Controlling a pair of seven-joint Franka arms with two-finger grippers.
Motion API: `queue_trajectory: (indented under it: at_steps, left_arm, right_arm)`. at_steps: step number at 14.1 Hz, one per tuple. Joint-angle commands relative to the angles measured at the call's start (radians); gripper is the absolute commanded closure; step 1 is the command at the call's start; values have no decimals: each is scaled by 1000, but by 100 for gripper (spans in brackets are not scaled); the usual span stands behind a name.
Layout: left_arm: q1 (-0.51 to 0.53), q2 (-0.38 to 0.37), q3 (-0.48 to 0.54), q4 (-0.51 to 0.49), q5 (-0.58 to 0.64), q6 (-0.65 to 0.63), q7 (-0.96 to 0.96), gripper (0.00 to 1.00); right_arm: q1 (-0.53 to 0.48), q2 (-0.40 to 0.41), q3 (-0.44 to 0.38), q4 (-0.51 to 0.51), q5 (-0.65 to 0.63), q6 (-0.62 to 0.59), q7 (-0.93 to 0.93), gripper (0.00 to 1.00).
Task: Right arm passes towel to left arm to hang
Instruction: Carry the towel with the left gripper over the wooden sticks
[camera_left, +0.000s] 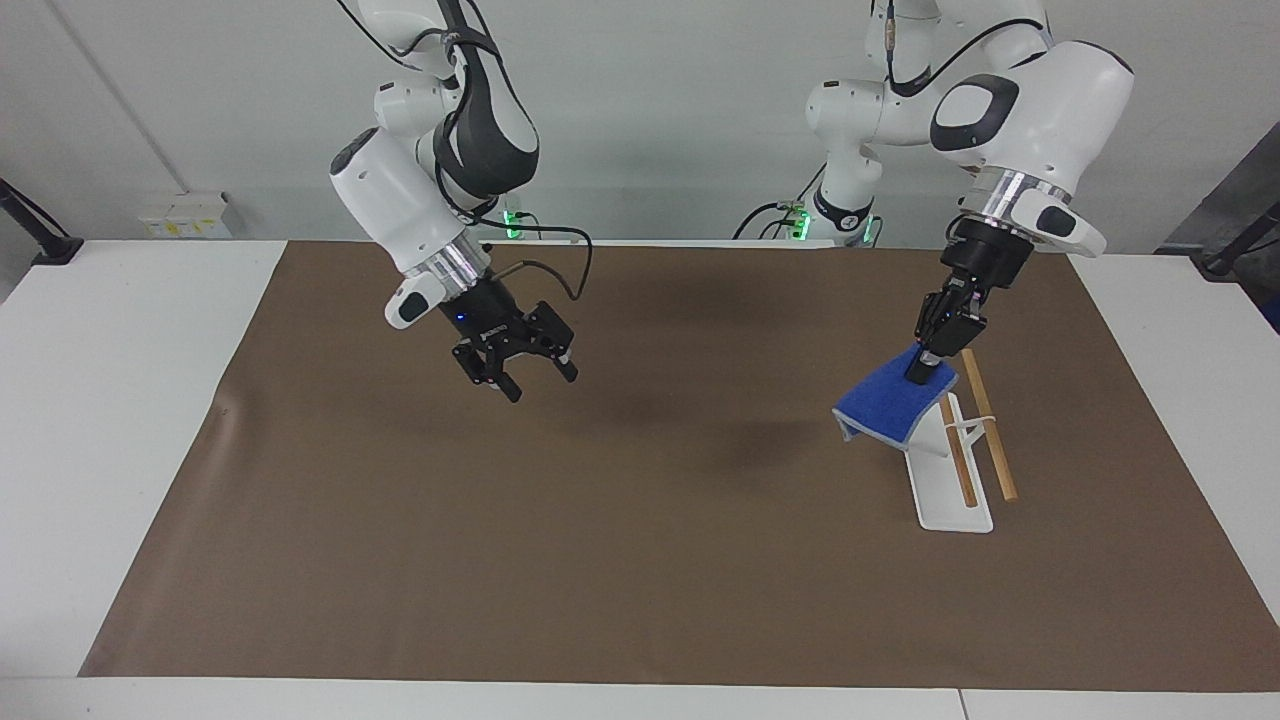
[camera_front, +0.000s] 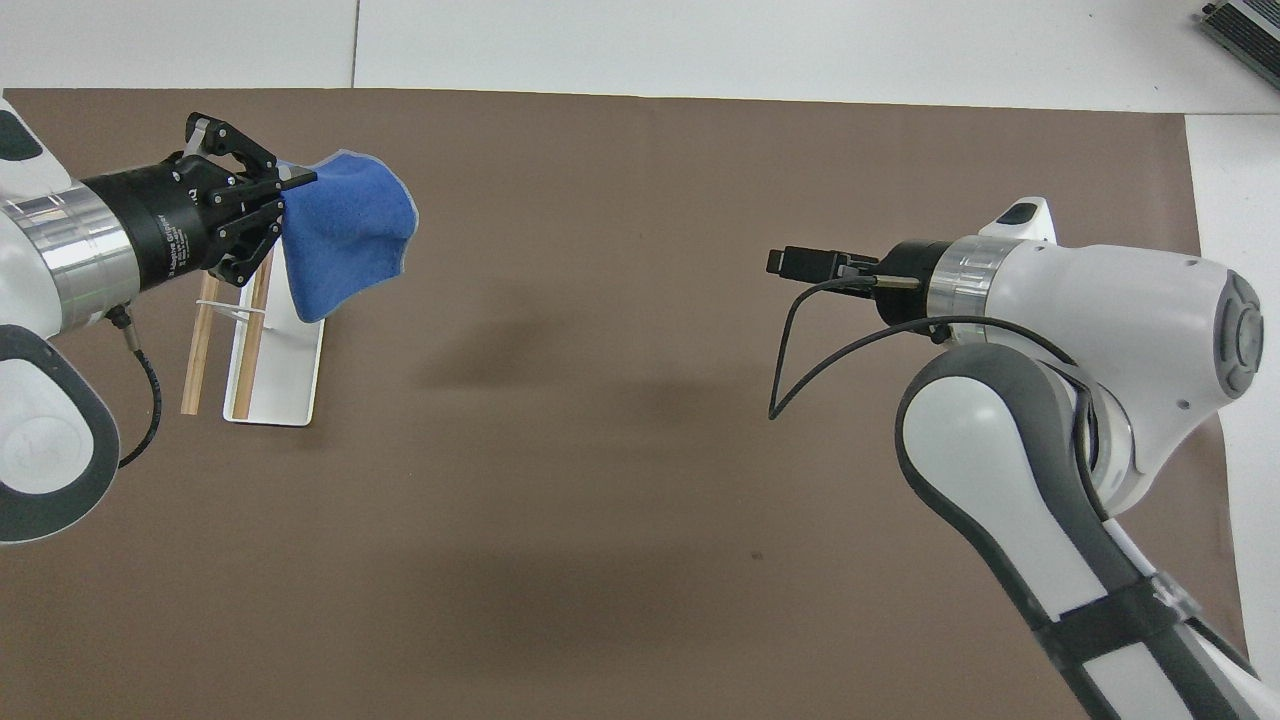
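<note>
The blue towel (camera_left: 890, 410) hangs from the left gripper (camera_left: 918, 375), pinched at one corner so that the rest of the cloth drapes free below the jaws. That corner hold looks deliberate: with the body of the cloth loose, it can be laid over a rail and let go. The towel is in the air over the drying rack (camera_left: 955, 455), a white base plate with two wooden rails on a thin white stand, set at the left arm's end of the brown mat (camera_left: 600, 540) that covers the desk (camera_left: 110, 400). In the facing view the lower edge of the cloth overlaps the rack's end nearer to the robots; whether it touches a rail I cannot tell.

The left arm (camera_left: 1040, 110) reaches down from its base with its wrist bent steeply, jaws clenched on the towel and pointing down at the rack. The hand-over seems done, and hanging is the step in hand.

The right arm (camera_left: 420, 200) is moving away, its forearm angled down. The right gripper (camera_left: 515, 360) is over bare mat, well apart from the towel, its jaws released and holding nothing.
</note>
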Motion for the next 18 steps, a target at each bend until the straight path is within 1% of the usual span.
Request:
queue_trajectory:
  at_steps: [1, 3, 4, 5, 7, 9, 11, 12, 13, 14, 16, 18]
  left_arm:
    - [37, -29, -12, -94, 15, 125, 11, 100]
    - [55, -25, -10, -124, 15, 178, 11, 100]
    - [75, -22, -12, -134, 15, 201, 11, 100]
    - [80, -18, -12, -154, 15, 227, 11, 100]
    - [95, -5, -12, -197, 15, 323, 11, 100]
    - [105, 1, -12, -226, 14, 370, 11, 100]
    - [129, 14, -12, -231, 14, 374, 6, 100]
    - [146, 20, -12, -231, 12, 377, 0, 100]
    - [164, 28, -13, -233, 12, 385, -1, 100]
    - [175, 31, -13, -239, 11, 385, -4, 100]
    - [212, 34, -13, -253, 11, 393, -6, 100]
    - [238, 31, -12, -285, 6, 394, -8, 100]
  right_arm:
    - [-57, -9, 9, -2, -197, -70, 6, 0]
    - [-60, -10, 3, 19, -332, -113, 18, 0]
    - [-69, -10, 3, 39, -385, -155, 47, 0]
    - [-79, -12, 3, 70, -428, -205, 67, 0]
    - [-80, -13, 1, 134, -480, -312, 98, 0]
    - [-95, -21, -3, 155, -497, -366, 108, 0]
    - [-102, -39, -8, 158, -499, -402, 110, 0]
    - [-96, -45, -25, 167, -500, -422, 113, 0]
    - [-89, -47, -52, 190, -515, -452, 124, 0]
    - [-99, -47, -59, 217, -537, -497, 130, 0]
    - [-160, -46, -46, 300, -546, -595, 128, 0]
    - [-177, -42, -55, 380, -563, -714, 128, 0]
